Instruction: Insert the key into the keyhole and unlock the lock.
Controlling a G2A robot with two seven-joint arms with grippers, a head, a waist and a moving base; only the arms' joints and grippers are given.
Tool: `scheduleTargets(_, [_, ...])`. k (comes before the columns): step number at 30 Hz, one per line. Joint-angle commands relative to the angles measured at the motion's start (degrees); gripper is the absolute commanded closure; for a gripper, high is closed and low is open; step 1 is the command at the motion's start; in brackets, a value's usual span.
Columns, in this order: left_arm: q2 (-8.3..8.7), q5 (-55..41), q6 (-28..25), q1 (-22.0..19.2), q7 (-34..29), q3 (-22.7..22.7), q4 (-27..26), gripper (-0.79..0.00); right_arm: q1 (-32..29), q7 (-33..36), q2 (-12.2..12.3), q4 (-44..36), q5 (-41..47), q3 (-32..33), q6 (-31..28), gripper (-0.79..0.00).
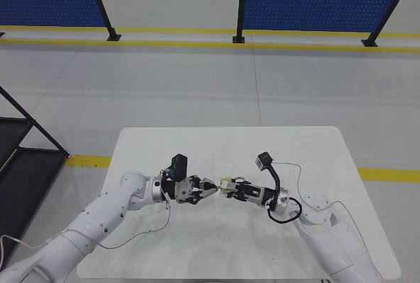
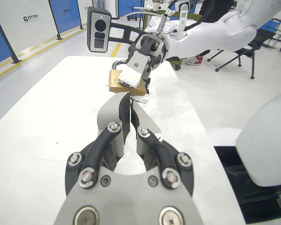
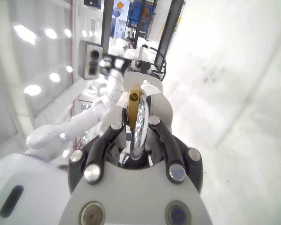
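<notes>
Left gripper: fingers pressed together, tips at rectangular brass padlock.
Right gripper: padded fingers pinching padlock body.

My left pincer and right pincer meet tip to tip over the white rectangular bench; I can't pass between them. The brass padlock, clamped in the right pincer, blocks the line ahead of the left. Two black camera boxes stand above the wrists. Room to pass: bench's far half, both sides.
</notes>
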Motion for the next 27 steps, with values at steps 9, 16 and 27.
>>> scheduleTargets(9, [-0.49,2.55,0.93,1.49,3.52,-0.99,0.05,0.000,0.00,0.00,0.00,0.00,0.00,0.00,0.00,0.000])
scheduleTargets(16, [-0.81,3.29,0.82,1.79,4.26,-1.69,0.09,0.000,0.00,0.00,0.00,0.00,0.00,0.00,0.00,0.000])
scheduleTargets(27, [-1.21,3.44,0.51,2.02,4.04,-3.02,-0.09,0.000,0.00,0.00,0.00,0.00,0.00,0.00,0.00,0.000])
